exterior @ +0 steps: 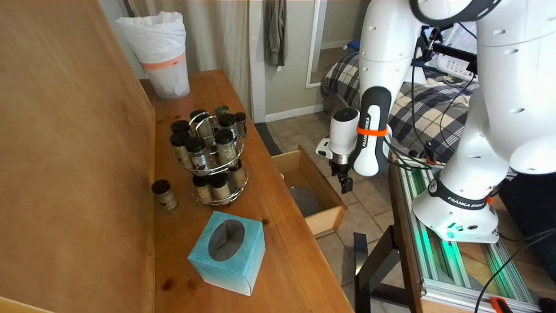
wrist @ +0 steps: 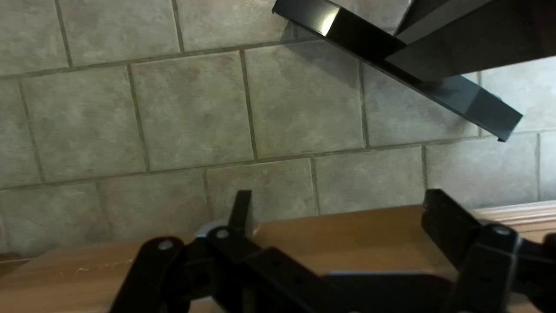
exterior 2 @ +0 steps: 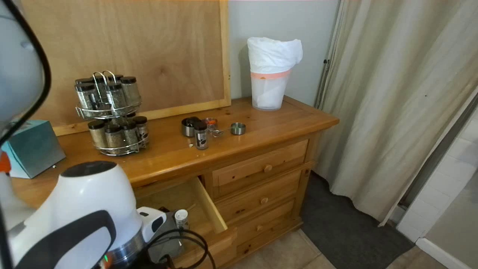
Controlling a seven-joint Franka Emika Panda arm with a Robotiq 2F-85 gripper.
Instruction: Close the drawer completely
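The light-brown wooden drawer (exterior: 322, 177) stands pulled out from the wooden desk in both exterior views; its side wall (exterior 2: 211, 205) shows beside my arm. A grey flat thing (exterior: 305, 201) and a white-capped jar (exterior 2: 182, 218) lie in it. My gripper (exterior: 346, 186) hangs pointing down just outside the drawer's front panel, seemingly apart from it; the exact gap and height are unclear. In the wrist view the gripper (wrist: 338, 204) has its fingers wide apart with nothing between them. Drawer wood (wrist: 347, 230) shows behind and between the fingers. The arm hides part of the drawer front.
The desk top (exterior: 278, 261) holds a spice rack (exterior: 213, 161), a blue tissue box (exterior: 230, 256), a loose jar (exterior: 164, 194), measuring cups (exterior 2: 238, 128) and a lined bin (exterior: 167, 61). The robot's table has a dark leg (exterior: 378, 256) near the drawer. Tiled floor (wrist: 191, 108) lies below.
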